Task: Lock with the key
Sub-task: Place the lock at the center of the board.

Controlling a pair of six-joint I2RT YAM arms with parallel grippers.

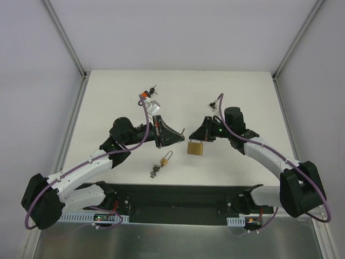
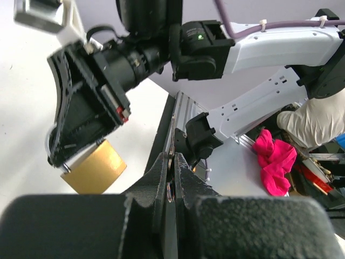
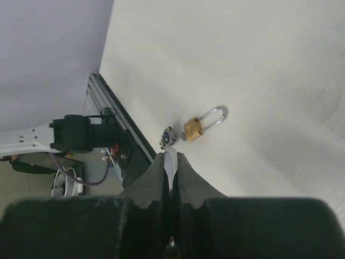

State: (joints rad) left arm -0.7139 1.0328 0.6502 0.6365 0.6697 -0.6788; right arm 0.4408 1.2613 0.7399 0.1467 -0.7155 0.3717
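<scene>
Now the jaws of the right gripper (image 2: 58, 159) are clamping the squat brass padlock (image 2: 96, 168) by its shackle (image 2: 66, 168), while those of the left gripper (image 2: 171, 162) are pinching a thin key (image 2: 170, 186).

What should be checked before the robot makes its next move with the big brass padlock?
1. Grip of right end effector on large brass padlock: ok, fingers shut on it.
2. Key in left end effector: cannot tell; a thin metal piece sits between its shut fingers.
3. Keyhole facing left end effector: cannot tell, hidden.
4. Both end effectors apart: ok, close but not touching.
5. Spare small padlock and keys out of the way: ok, lying on table nearer the bases.
</scene>
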